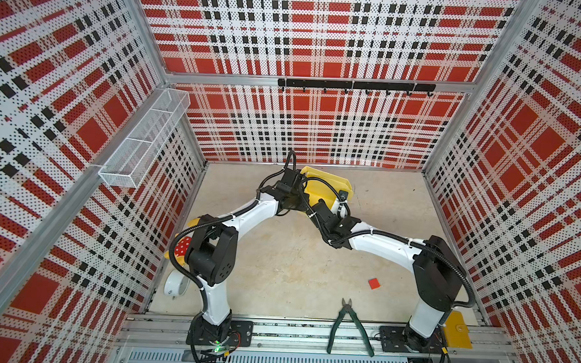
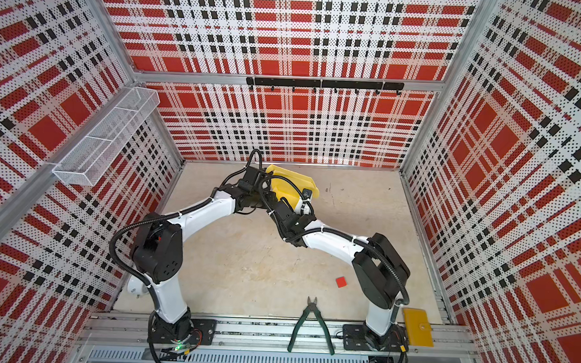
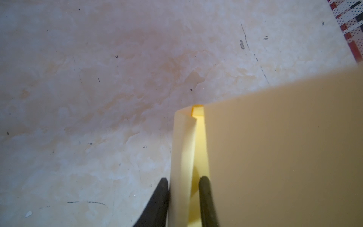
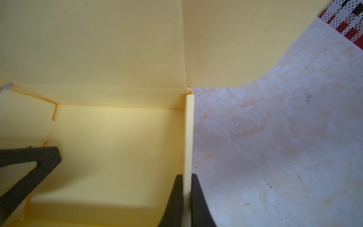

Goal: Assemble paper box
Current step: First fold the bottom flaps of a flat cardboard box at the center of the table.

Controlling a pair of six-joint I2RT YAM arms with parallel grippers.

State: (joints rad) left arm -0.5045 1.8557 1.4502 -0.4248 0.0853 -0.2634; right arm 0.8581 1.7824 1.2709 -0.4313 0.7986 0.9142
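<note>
The paper box [image 1: 326, 182] sits at the upper middle of the tabletop [image 1: 278, 272] in both top views, close to the plaid back wall. It is half formed. Its walls stand up and a wide flap with a rounded corner lies open toward the back. Both arms reach in to it and meet over its near side, hiding much of it.

In the left wrist view, the left tool [image 3: 183, 177] straddles a doubled side wall of the box [image 3: 275, 147]. Its jaws are parted. One finger lies against the outer face, and the other stands inside, with a slit of brighter yellow showing between it and the folded-in flap.

In the right wrist view, the right tool [image 4: 186, 175] is clamped on the thin upright side wall of the box [image 4: 117, 137], one finger inside and one outside. A black finger of the left tool shows at the lower left of that frame, inside the box.

Green-handled cutters [image 1: 346, 326] lie at the lower edge of the tabletop, partly on the metal rail. A small red square [image 1: 374, 283] lies just above them. A yellow wallet [image 1: 457, 329] rests by the right arm's base. A plush toy [image 1: 182, 246] peeks out behind the left arm.
</note>
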